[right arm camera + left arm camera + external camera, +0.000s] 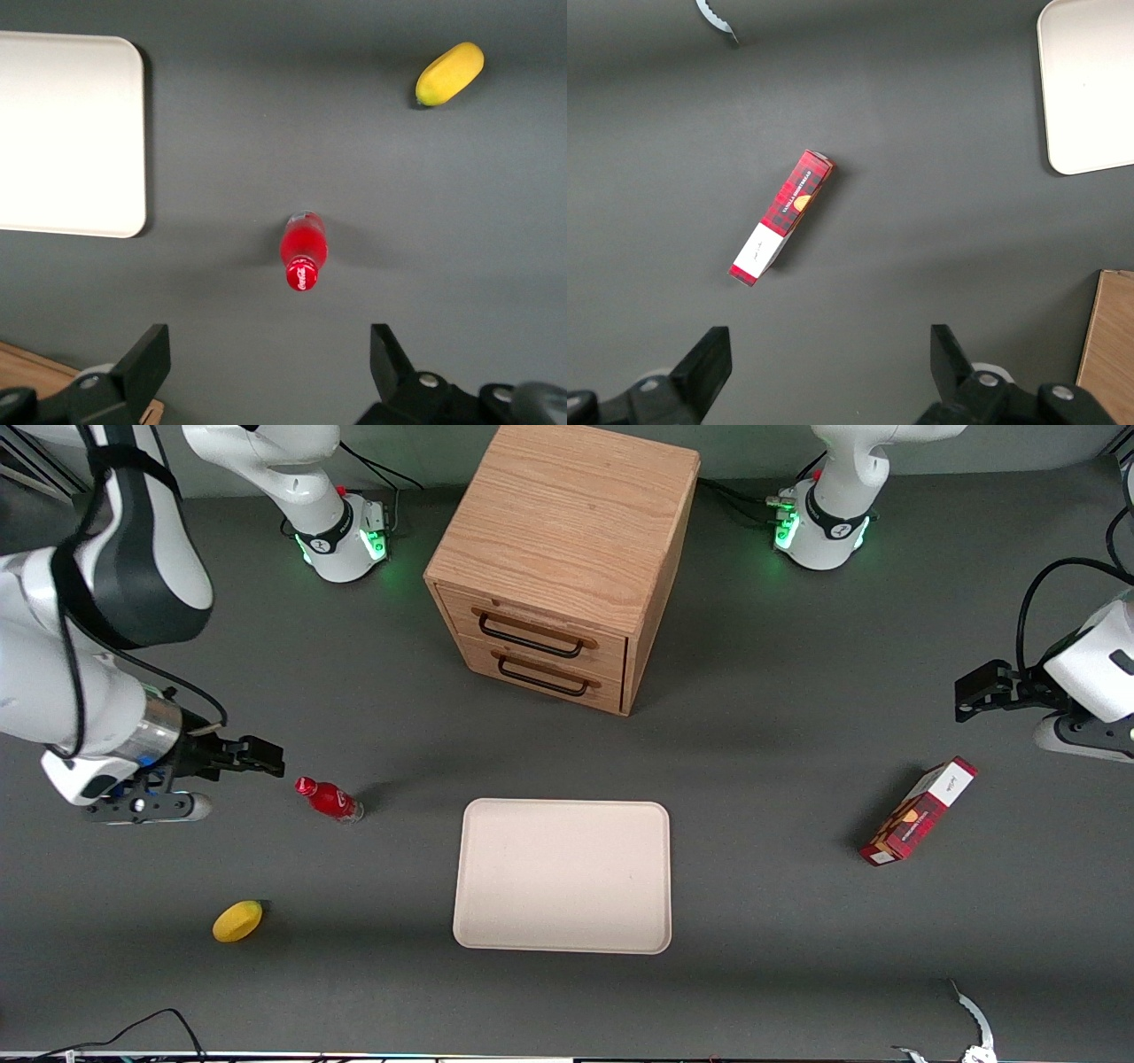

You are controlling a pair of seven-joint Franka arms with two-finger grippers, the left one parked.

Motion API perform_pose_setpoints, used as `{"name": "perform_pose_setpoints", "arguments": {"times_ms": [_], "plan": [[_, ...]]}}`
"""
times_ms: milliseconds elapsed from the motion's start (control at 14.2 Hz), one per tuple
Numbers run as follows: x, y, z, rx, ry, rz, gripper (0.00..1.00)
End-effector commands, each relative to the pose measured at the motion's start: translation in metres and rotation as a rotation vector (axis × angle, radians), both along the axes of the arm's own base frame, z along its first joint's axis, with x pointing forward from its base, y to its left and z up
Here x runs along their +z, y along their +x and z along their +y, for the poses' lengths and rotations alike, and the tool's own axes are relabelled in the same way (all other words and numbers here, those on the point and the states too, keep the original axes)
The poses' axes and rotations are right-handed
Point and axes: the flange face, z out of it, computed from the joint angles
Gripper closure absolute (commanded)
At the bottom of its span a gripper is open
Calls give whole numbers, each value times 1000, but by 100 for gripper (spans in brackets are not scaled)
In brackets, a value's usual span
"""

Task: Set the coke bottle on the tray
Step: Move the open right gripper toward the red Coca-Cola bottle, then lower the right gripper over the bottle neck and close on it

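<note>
Tool (266, 757) hangs above the table (780, 717) toward the working arm's end, high above the bottle (330, 801) and not touching it. Fingers spread wide apart, nothing between them; the wrist view shows both fingertips (151, 354) with the bottle (303, 251) in the open gap ahead of them.

Bottle stands upright on the table, red cap up, clear base down. It's below the tool, near the tray's edge but apart from it. Not on the tray.

Tray lies flat on the table in front of the drawer cabinet (567, 531), nearer the front camera than the cabinet. Nothing on it. Corner of it shows in the wrist view (71, 133).

Cabinet has two drawers with black handles, both shut.

Lemon (237, 920) sits on the table nearer the front camera than the bottle, well apart from it; also seen from the wrist (450, 73).

Red-and-white carton (920, 810) lies on its side toward the parked arm's end of the table, well apart from the tray.
</note>
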Motion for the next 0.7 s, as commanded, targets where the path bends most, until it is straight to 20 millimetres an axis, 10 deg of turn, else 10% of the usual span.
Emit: {"name": "perform_pose_setpoints", "arguments": {"times_ms": [0, 632], "plan": [[-22, -12, 1, 10, -24, -10, 0], [-115, -45, -5, 53, -24, -34, 0]]}}
